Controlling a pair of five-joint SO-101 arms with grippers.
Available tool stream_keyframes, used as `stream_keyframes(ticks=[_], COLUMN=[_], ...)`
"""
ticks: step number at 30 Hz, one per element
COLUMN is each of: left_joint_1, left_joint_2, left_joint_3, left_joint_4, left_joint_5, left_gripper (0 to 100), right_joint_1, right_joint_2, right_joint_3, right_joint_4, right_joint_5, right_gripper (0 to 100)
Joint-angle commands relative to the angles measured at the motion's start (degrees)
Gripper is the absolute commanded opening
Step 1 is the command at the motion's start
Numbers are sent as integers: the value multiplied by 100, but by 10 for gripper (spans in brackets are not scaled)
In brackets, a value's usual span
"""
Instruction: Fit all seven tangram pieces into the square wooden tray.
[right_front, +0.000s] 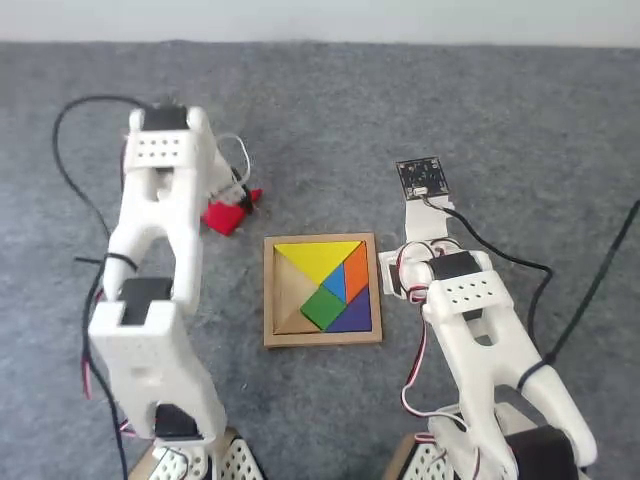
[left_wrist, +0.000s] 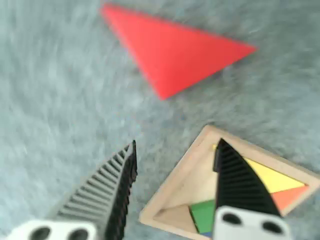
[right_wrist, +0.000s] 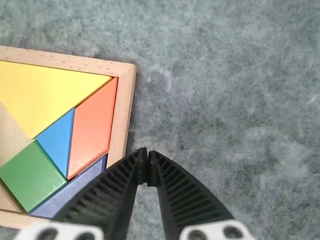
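- The square wooden tray (right_front: 322, 340) is sitting flat on the grey felt-like surface (right_front: 500, 120), between the two arms.
- Five pieces are lying inside the tray:
  - a large yellow triangle (right_front: 318, 258) is resting along its far edge;
  - an orange piece (right_front: 357, 275) is sitting against the edge nearest the right arm;
  - a small blue triangle (right_front: 335, 283) is sitting between the yellow and the orange;
  - a green square (right_front: 322, 305) is touching the blue triangle's tip;
  - a violet-blue piece (right_front: 350, 318) is filling the near corner on the right arm's side.
- The part of the tray on the left arm's side is showing bare wood (right_front: 285, 305).
- A large red triangle (right_front: 222, 216) is lying flat on the surface outside the tray, just off its far corner on the left arm's side (apart from the rim, not touching it).
- The left gripper (left_wrist: 176, 145) is hanging open with its jaws spread wide, above the surface by a corner of the tray. The red triangle is lying ahead of its tips, and nothing is between its fingers.
- The right gripper (right_wrist: 146, 152) is closed, its ribbed fingers meeting at the tips and holding nothing. It is hovering just beside the tray's outer rim, next to the orange piece.
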Motion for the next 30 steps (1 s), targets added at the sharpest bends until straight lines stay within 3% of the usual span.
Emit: stream_keyframes(ticks=[1, 4, 12, 16, 22, 25, 30], left_joint_1=[70, 158, 378, -255, -1459, -1477, -1178], left_joint_2=[-712, -730, -844, -800, -281, 273, 1556], left_joint_3=[1446, 1640, 1191, 505, -198, -330, -1051], left_joint_4=[-879, -1231, -1275, -1345, -2541, -3218, -4176], left_joint_5=[897, 1275, 1952, 1749, -703, -1916, -3332], left_gripper=[287, 297, 298, 298, 290, 227, 73], right_joint_1=[4, 4, 4, 4, 4, 4, 4], right_joint_2=[-286, -286, -286, -286, -295, -295, -295], right_joint_3=[-79, -79, -79, -79, -79, -88, -88], right_joint_4=[-57, -57, -57, -48, -48, -48, -48], right_joint_5=[62, 62, 62, 70, 70, 70, 70], right_gripper=[9, 9, 9, 9, 9, 9, 9])
